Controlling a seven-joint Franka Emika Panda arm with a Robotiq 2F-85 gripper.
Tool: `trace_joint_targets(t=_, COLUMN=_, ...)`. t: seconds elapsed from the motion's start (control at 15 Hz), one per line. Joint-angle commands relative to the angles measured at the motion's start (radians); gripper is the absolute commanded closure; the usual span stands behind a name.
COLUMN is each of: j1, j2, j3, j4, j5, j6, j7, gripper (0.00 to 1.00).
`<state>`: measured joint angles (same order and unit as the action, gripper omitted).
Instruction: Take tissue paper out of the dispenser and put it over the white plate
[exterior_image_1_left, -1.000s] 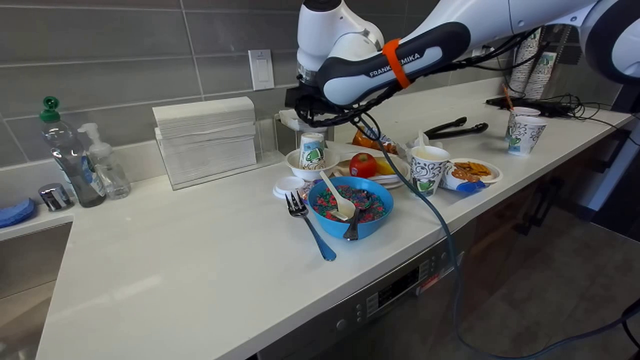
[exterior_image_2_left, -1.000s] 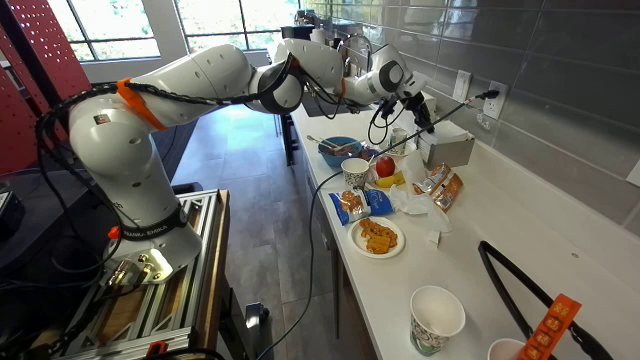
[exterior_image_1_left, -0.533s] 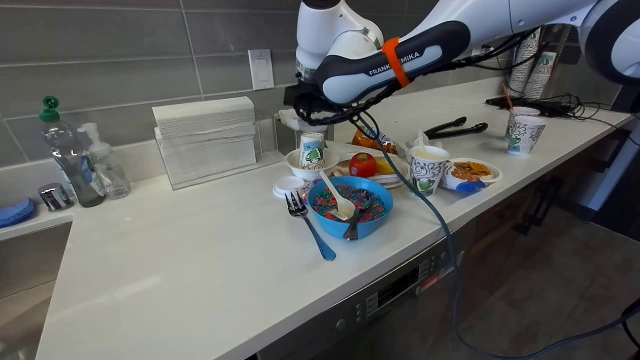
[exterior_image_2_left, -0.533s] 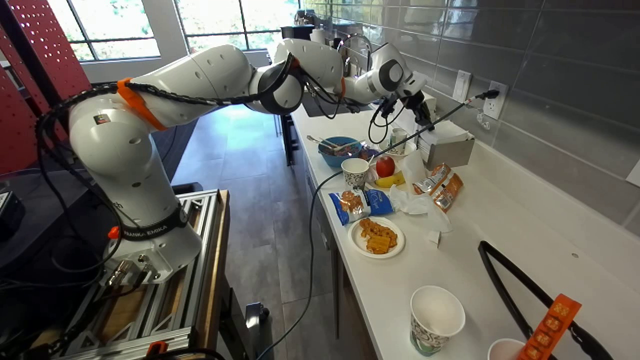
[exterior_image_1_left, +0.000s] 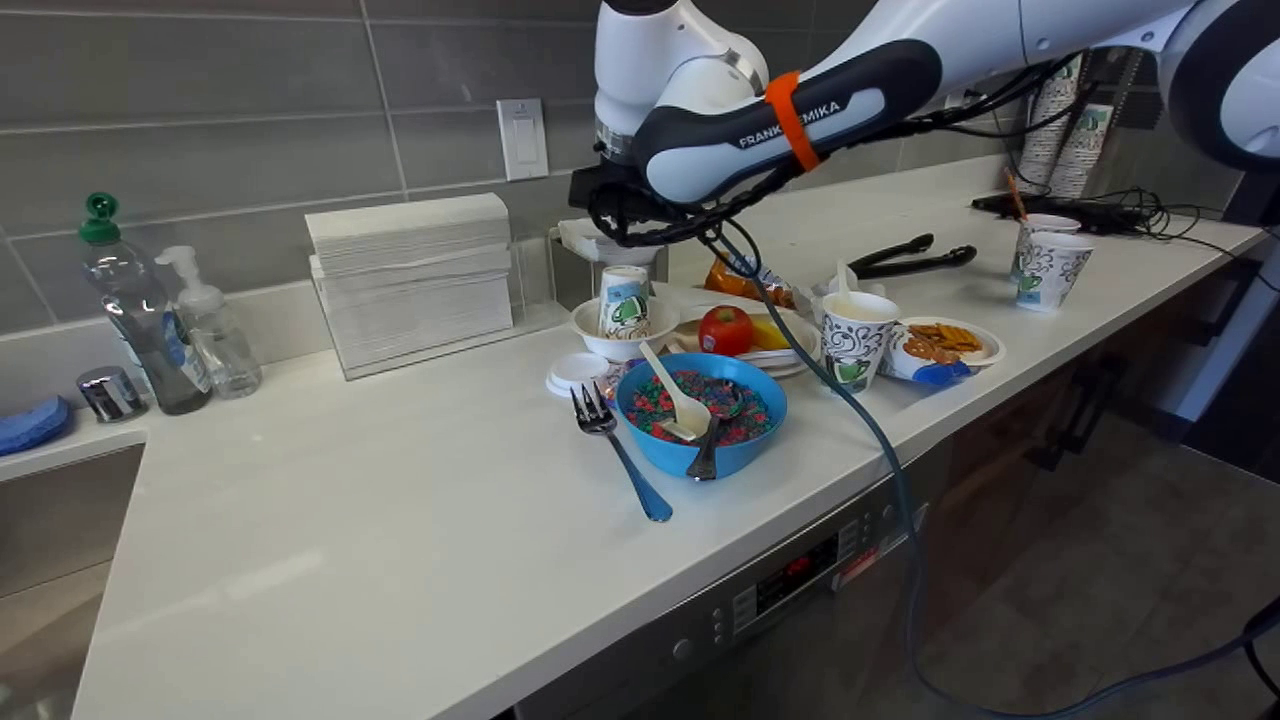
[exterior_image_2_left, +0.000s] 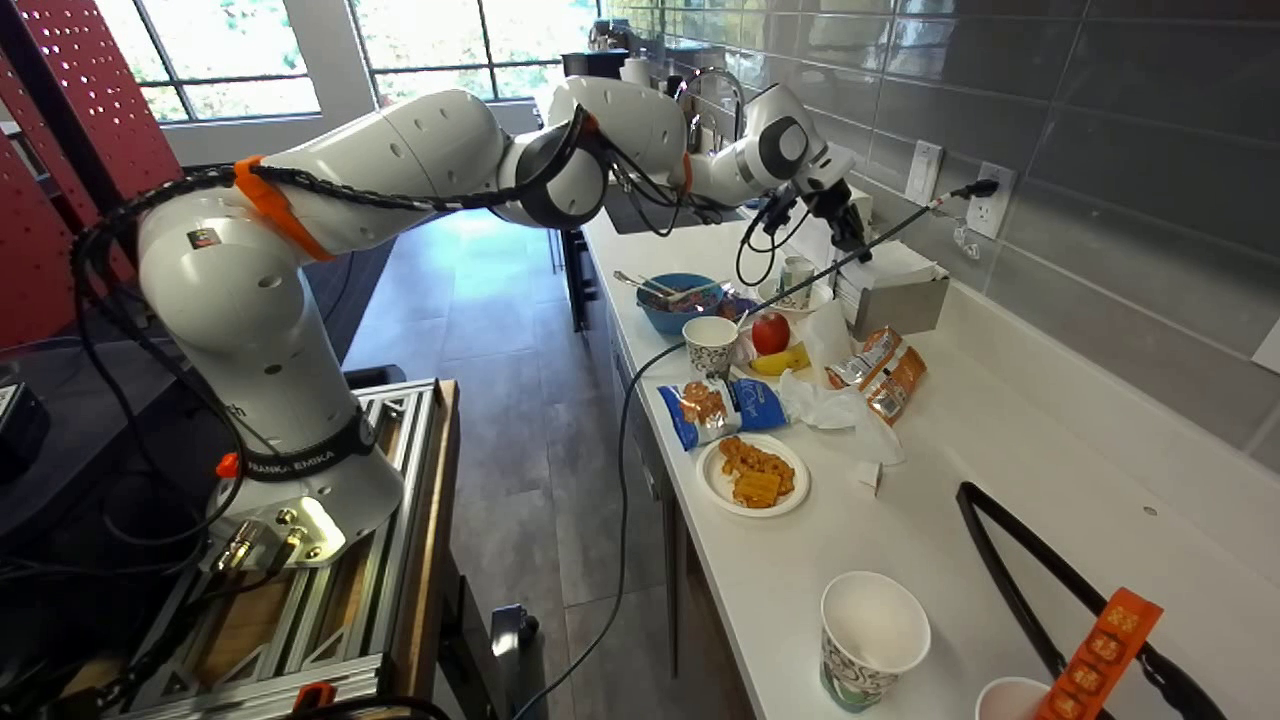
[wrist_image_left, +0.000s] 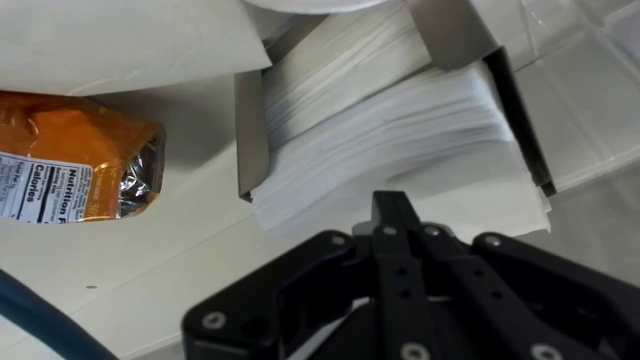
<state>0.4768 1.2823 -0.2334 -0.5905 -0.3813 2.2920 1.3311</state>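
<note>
White kitchen counter (exterior_image_1_left: 330, 540) along gray tile (exterior_image_1_left: 200, 90). Lower centre of the wrist view: black gripper (wrist_image_left: 396, 198) with jaws together, near white tissues (wrist_image_left: 390, 135) in a metal dispenser (wrist_image_left: 251, 130), upper centre.

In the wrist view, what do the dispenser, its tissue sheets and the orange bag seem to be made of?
Dispenser: probably metal, satin finish; its thin grey edges have a soft sheen.
Tissue sheets: thin paper, matte; layered folds and soft creases show.
Orange bag: likely plastic film, glossy; bright highlights run along its crinkles. One end looks silvery; foil or metallised film, I can't tell.
</note>
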Motion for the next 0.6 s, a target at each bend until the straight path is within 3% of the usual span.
trace_joint_targets(t=0.0, j1=0.0, j2=0.027, j3=-0.011, j4=0.051, j5=0.006, j6=-0.044, j7=0.036, gripper=0.72)
trace_joint_targets(t=0.27, j1=-0.003, j2=0.034, j3=-0.013, j4=0.055, j5=0.006, j6=-0.048, j7=0.052, gripper=0.48)
trace_joint_targets(t=0.47, j1=-0.003, j2=0.04, j3=-0.014, j4=0.056, j5=0.007, j6=-0.045, j7=0.056, gripper=0.46)
trace_joint_targets(t=0.53, j1=-0.003, j2=0.043, j3=-0.013, j4=0.056, j5=0.008, j6=-0.044, j7=0.058, gripper=0.5)
